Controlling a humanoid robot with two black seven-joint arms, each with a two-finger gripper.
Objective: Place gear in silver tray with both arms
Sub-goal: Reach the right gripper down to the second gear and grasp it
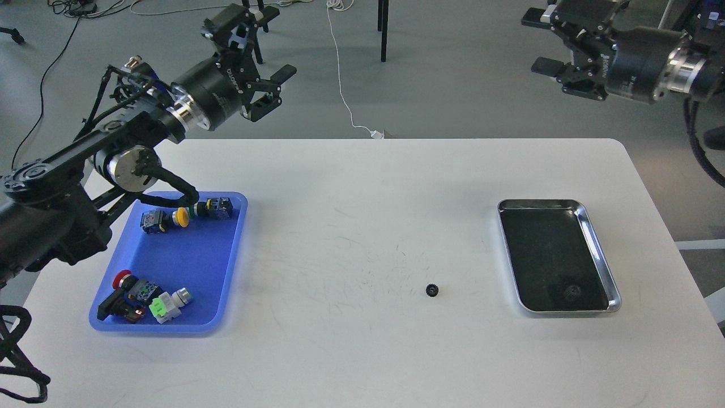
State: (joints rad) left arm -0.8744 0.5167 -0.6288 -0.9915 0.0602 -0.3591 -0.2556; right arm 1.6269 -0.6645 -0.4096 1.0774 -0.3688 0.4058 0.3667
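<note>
Lying flat on the white table, the small black toothed gear sits to the left of the shiny rectangular silver tray, level with the tray's near end and clear of its rim. You will probably find it light, rigid and hard — a little disc with a fine toothed edge that can skate on a smooth top if you nudge it. It has no long axis to speak of; its bore seems to point straight up, though it is too small here to be sure. Take it across the rim, one finger on each side of the teeth, coming straight down.

Your left gripper hangs above the table's far edge, well away from the tray, fingers spread wide and holding nothing. Your right gripper hovers beyond the tray's far end — also spread open and empty. A dim gear-like shape shows on the tray's dark floor; whether it is a part or a reflection, you cannot tell.
</note>
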